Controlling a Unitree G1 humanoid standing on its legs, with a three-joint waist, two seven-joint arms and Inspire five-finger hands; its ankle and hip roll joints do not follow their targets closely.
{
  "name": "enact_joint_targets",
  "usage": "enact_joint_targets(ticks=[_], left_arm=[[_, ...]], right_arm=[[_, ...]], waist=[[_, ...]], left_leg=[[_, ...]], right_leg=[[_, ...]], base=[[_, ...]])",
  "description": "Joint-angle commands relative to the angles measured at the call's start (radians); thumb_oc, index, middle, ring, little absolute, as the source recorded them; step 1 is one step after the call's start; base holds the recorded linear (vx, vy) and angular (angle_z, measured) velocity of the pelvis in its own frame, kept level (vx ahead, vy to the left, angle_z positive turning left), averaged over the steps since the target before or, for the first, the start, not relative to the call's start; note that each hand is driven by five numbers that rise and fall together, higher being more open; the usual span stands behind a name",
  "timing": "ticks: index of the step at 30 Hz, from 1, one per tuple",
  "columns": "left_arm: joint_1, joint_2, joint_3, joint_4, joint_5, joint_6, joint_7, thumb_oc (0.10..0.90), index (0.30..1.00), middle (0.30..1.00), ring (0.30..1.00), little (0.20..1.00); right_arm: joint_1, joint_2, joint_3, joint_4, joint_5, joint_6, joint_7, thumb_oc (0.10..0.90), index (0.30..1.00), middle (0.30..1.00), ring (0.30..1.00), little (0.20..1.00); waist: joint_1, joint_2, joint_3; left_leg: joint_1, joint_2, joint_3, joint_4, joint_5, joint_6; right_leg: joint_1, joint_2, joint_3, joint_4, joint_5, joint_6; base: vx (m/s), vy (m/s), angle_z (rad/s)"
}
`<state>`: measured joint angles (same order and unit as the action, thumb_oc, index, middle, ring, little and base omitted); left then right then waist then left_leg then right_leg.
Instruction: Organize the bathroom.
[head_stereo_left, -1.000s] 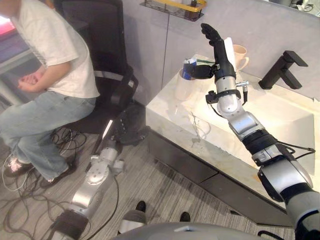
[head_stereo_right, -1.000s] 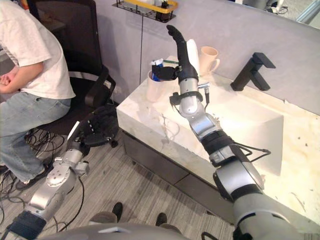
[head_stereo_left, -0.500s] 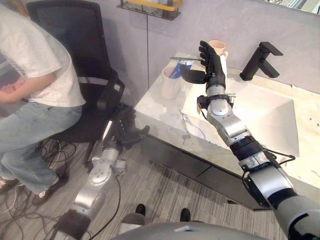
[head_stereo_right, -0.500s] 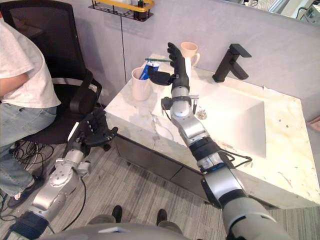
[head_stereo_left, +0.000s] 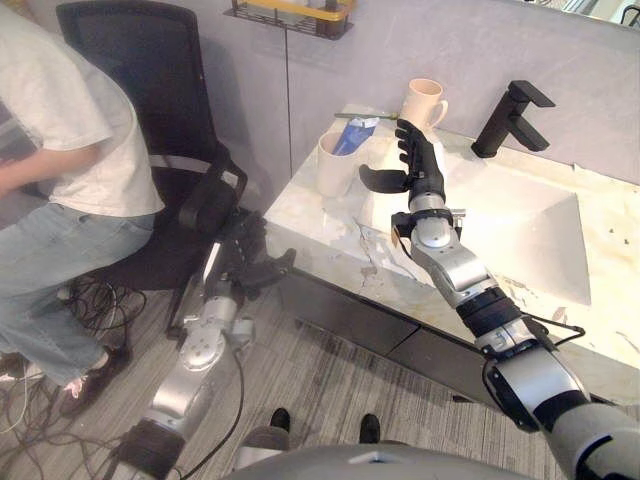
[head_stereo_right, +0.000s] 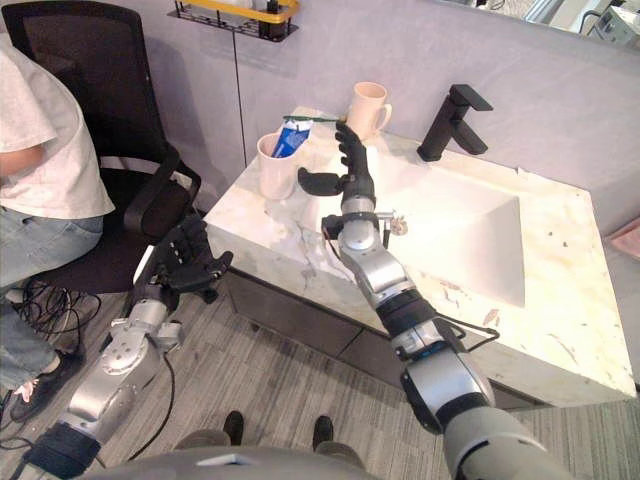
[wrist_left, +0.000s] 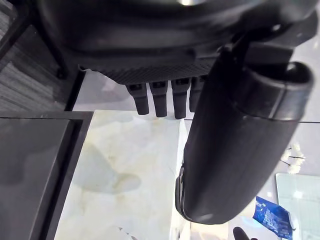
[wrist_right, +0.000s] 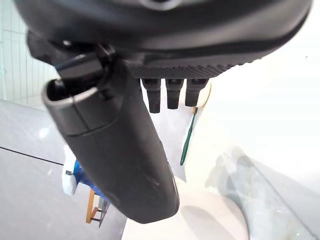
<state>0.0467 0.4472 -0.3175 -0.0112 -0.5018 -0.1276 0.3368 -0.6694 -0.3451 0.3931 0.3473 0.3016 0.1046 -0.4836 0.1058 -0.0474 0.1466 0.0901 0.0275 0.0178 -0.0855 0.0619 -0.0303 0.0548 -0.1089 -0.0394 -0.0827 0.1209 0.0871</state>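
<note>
A white cup (head_stereo_left: 337, 166) stands on the marble counter (head_stereo_left: 320, 215) left of the sink. It holds a blue toothpaste tube (head_stereo_left: 353, 138) and a green toothbrush (head_stereo_left: 356, 116) lies on the counter behind it. My right hand (head_stereo_left: 416, 160) hangs upright just right of the cup, open, with the thumb pointing at the cup and nothing held. The right wrist view shows the toothbrush (wrist_right: 187, 138) and the tube (wrist_right: 74, 176) past its straight fingers. My left hand (head_stereo_left: 246, 262) is low in front of the counter's left corner, open and holding nothing.
A peach mug (head_stereo_left: 423, 101) stands behind the cup, and a black faucet (head_stereo_left: 510, 118) rises over the sink basin (head_stereo_left: 520, 235). A person sits at the left beside a black office chair (head_stereo_left: 175, 120). A wire shelf (head_stereo_left: 291, 14) hangs on the wall.
The camera has shifted. My right hand has come down and drawn back from the cup towards the sink edge, still open. The left hand stays low.
</note>
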Motion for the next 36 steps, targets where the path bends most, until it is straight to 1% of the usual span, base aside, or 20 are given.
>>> enact_joint_targets(ticks=[1, 3, 4, 8, 12, 14, 17, 21, 22, 24, 25, 26, 28, 29, 30, 31, 33, 34, 35, 36], left_arm=[[-0.095, -0.019, -0.017, -0.047, 0.062, -0.11, -0.014, 0.8, 0.9, 0.9, 0.9, 0.9], [-0.098, -0.022, -0.015, -0.044, 0.067, -0.112, -0.009, 0.8, 0.9, 0.9, 0.9, 0.9], [-0.099, -0.025, -0.014, -0.043, 0.075, -0.112, -0.003, 0.8, 0.9, 0.9, 0.9, 0.9], [-0.095, -0.037, -0.01, -0.019, 0.082, -0.115, 0.022, 0.8, 0.9, 0.9, 0.9, 0.9], [-0.085, -0.043, 0.002, 0.015, 0.102, -0.103, 0.046, 0.8, 0.9, 0.9, 0.9, 0.9], [-0.067, -0.046, 0.017, 0.056, 0.115, -0.087, 0.059, 0.8, 0.9, 0.9, 0.9, 0.9], [-0.058, -0.053, 0.031, 0.091, 0.131, -0.088, 0.07, 0.8, 0.9, 0.9, 0.9, 0.9], [-0.04, -0.064, 0.061, 0.169, 0.156, -0.113, 0.096, 0.8, 0.9, 0.9, 0.9, 0.9], [-0.038, -0.061, 0.074, 0.206, 0.219, -0.124, 0.126, 0.8, 0.9, 0.9, 0.9, 0.9], [-0.035, -0.054, 0.076, 0.242, 0.257, -0.15, 0.177, 0.8, 0.9, 0.9, 0.9, 0.9], [-0.035, -0.047, 0.082, 0.271, 0.276, -0.164, 0.194, 0.8, 0.9, 0.9, 0.9, 0.9], [-0.036, -0.046, 0.083, 0.277, 0.277, -0.167, 0.193, 0.8, 0.9, 0.9, 0.9, 0.9], [-0.034, -0.049, 0.095, 0.343, 0.235, -0.185, 0.169, 0.8, 0.9, 0.9, 0.9, 0.9], [-0.03, -0.051, 0.104, 0.377, 0.236, -0.209, 0.16, 0.8, 0.9, 0.9, 0.9, 0.9], [-0.03, -0.051, 0.104, 0.377, 0.236, -0.209, 0.16, 0.8, 0.9, 0.9, 0.9, 0.9], [-0.024, -0.04, 0.113, 0.418, 0.266, -0.239, 0.139, 0.8, 0.9, 0.9, 0.9, 0.9], [-0.019, -0.028, 0.127, 0.474, 0.272, -0.272, 0.128, 0.8, 0.9, 0.9, 0.9, 0.9], [-0.021, -0.022, 0.131, 0.51, 0.296, -0.286, 0.13, 0.8, 0.9, 0.9, 0.9, 0.9], [-0.023, -0.014, 0.132, 0.533, 0.31, -0.289, 0.145, 0.8, 0.9, 0.9, 0.9, 0.9], [-0.027, -0.008, 0.145, 0.582, 0.297, -0.276, 0.143, 0.8, 0.9, 0.9, 0.9, 0.9]], right_arm=[[-0.126, -0.03, -0.049, -0.15, -0.002, -0.078, -0.01, 0.8, 0.9, 0.9, 0.9, 0.9], [-0.123, -0.037, -0.061, -0.2, 0.004, -0.065, -0.015, 0.8, 0.9, 0.9, 0.9, 0.9], [-0.119, -0.043, -0.072, -0.234, -0.027, -0.06, -0.024, 0.8, 0.9, 0.9, 0.9, 0.9], [-0.094, -0.068, -0.101, -0.289, -0.062, -0.063, -0.05, 0.8, 0.9, 0.9, 0.9, 0.9], [-0.055, -0.099, -0.145, -0.321, -0.06, -0.058, -0.044, 0.8, 0.9, 0.9, 0.9, 0.9], [-0.011, -0.125, -0.179, -0.332, -0.059, -0.062, -0.031, 0.8, 0.9, 0.9, 0.9, 0.9], [0.018, -0.145, -0.2, -0.339, -0.048, -0.076, -0.02, 0.8, 0.9, 0.9, 0.9, 0.9], [0.092, -0.19, -0.275, -0.357, -0.08, -0.147, -0.043, 0.8, 0.9, 0.9, 0.9, 0.9], [0.127, -0.217, -0.32, -0.367, -0.131, -0.179, -0.056, 0.8, 0.9, 0.9, 0.9, 0.9], [0.165, -0.265, -0.368, -0.372, -0.145, -0.215, -0.094, 0.8, 0.9, 0.9, 0.9, 0.9], [0.2, -0.294, -0.412, -0.368, -0.155, -0.239, -0.115, 0.8, 0.9, 0.9, 0.9, 0.9], [0.207, -0.3, -0.422, -0.367, -0.163, -0.245, -0.12, 0.8, 0.9, 0.9, 0.9, 0.9], [0.264, -0.357, -0.501, -0.349, -0.172, -0.289, -0.166, 0.8, 0.9, 0.9, 0.9, 0.9], [0.287, -0.384, -0.54, -0.335, -0.147, -0.309, -0.172, 0.8, 0.9, 0.9, 0.9, 0.9], [0.287, -0.384, -0.541, -0.335, -0.147, -0.309, -0.172, 0.8, 0.9, 0.9, 0.9, 0.9], [0.319, -0.419, -0.601, -0.306, -0.113, -0.352, -0.198, 0.8, 0.9, 0.9, 0.9, 0.9], [0.408, -0.446, -0.707, -0.288, -0.055, -0.432, -0.204, 0.8, 0.9, 0.9, 0.9, 0.9], [0.451, -0.449, -0.751, -0.281, -0.017, -0.463, -0.215, 0.8, 0.9, 0.9, 0.9, 0.9], [0.473, -0.452, -0.778, -0.267, 0.007, -0.476, -0.231, 0.8, 0.9, 0.9, 0.9, 0.9], [0.531, -0.459, -0.835, -0.225, 0.023, -0.513, -0.28, 0.8, 0.9, 0.9, 0.9, 0.9]], waist=[[-0.026, -0.032, -0.091], [-0.034, -0.035, -0.094], [-0.04, -0.037, -0.096], [-0.057, -0.039, -0.1], [-0.074, -0.04, -0.104], [-0.089, -0.039, -0.106], [-0.1, -0.037, -0.106], [-0.124, -0.034, -0.111], [-0.14, -0.034, -0.113], [-0.154, -0.034, -0.114], [-0.163, -0.035, -0.115], [-0.164, -0.036, -0.116], [-0.179, -0.041, -0.112], [-0.187, -0.043, -0.111], [-0.186, -0.043, -0.112], [-0.204, -0.047, -0.104], [-0.227, -0.05, -0.094], [-0.235, -0.05, -0.093], [-0.24, -0.048, -0.091], [-0.244, -0.042, -0.09]], left_leg=[[-0.007, -0.005, -0.006, -0.002, -0.041, 0.036], [-0.006, -0.005, -0.001, -0.002, -0.043, 0.037], [-0.006, -0.006, 0.003, -0.002, -0.045, 0.039], [-0.002, -0.008, 0.012, -0.002, -0.052, 0.042], [0.003, -0.009, 0.025, -0.002, -0.06, 0.045], [0.006, -0.01, 0.036, -0.002, -0.064, 0.047], [0.007, -0.009, 0.047, -0.002, -0.066, 0.048], [0.0, -0.011, 0.059, -0.002, -0.066, 0.05], [-0.003, -0.013, 0.062, -0.002, -0.066, 0.05], [-0.008, -0.017, 0.059, -0.002, -0.065, 0.051], [-0.012, -0.02, 0.056, -0.002, -0.065, 0.051], [-0.013, -0.02, 0.056, -0.002, -0.065, 0.051], [-0.025, -0.019, 0.057, -0.002, -0.058, 0.046], [-0.03, -0.017, 0.058, -0.002, -0.055, 0.042], [-0.03, -0.017, 0.058, -0.002, -0.055, 0.042], [-0.037, -0.012, 0.061, -0.002, -0.051, 0.039], [-0.053, -0.005, 0.065, -0.002, -0.044, 0.042], [-0.056, 0.001, 0.066, -0.002, -0.049, 0.045], [-0.061, 0.008, 0.069, -0.002, -0.046, 0.046], [-0.07, 0.022, 0.072, -0.002, -0.039, 0.05]], right_leg=[[0.034, -0.027, -0.021, -0.005, -0.005, -0.003], [0.032, -0.026, -0.012, -0.005, -0.005, -0.001], [0.031, -0.025, -0.006, -0.005, -0.005, -0.002], [0.029, -0.024, 0.008, -0.005, -0.004, 0.0], [0.025, -0.024, 0.021, -0.005, -0.003, 0.003], [0.02, -0.024, 0.031, -0.005, 0.0, 0.006], [0.015, -0.023, 0.039, -0.005, 0.003, 0.008], [0.002, -0.019, 0.056, -0.005, 0.007, 0.01], [-0.005, -0.015, 0.069, -0.005, 0.009, 0.011], [-0.011, -0.012, 0.078, -0.005, 0.014, 0.012], [-0.016, -0.01, 0.082, -0.005, 0.017, 0.014], [-0.017, -0.01, 0.082, -0.005, 0.018, 0.015], [-0.032, -0.007, 0.084, -0.005, 0.03, 0.022], [-0.042, -0.002, 0.089, -0.005, 0.036, 0.026], [-0.043, -0.002, 0.09, -0.005, 0.036, 0.026], [-0.056, 0.004, 0.102, -0.005, 0.046, 0.032], [-0.078, 0.01, 0.136, 0.0, 0.07, 0.041], [-0.08, 0.01, 0.144, 0.018, 0.066, 0.045], [-0.086, 0.005, 0.144, 0.045, 0.063, 0.047], [-0.101, -0.01, 0.14, 0.12, 0.06, 0.047]], base=[[-0.08, 0.051, -0.03], [-0.05, 0.035, -0.02], [-0.05, 0.046, -0.03], [-0.05, 0.04, -0.03], [-0.05, 0.037, -0.06], [-0.09, 0.045, -0.16], [-0.07, 0.033, -0.19], [-0.09, 0.055, -0.17], [-0.1, 0.089, -0.04], [-0.08, 0.081, -0.12], [-0.05, 0.049, -0.15], [-0.05, 0.04, -0.11], [-0.09, 0.021, -0.05], [-0.08, 0.005, -0.06], [-0.12, -0.006, -0.12], [-0.14, -0.038, -0.15], [-0.21, -0.111, -0.1], [-0.21, -0.142, -0.04], [-0.27, -0.203, -0.09], [-0.3, -0.219, -0.18]])
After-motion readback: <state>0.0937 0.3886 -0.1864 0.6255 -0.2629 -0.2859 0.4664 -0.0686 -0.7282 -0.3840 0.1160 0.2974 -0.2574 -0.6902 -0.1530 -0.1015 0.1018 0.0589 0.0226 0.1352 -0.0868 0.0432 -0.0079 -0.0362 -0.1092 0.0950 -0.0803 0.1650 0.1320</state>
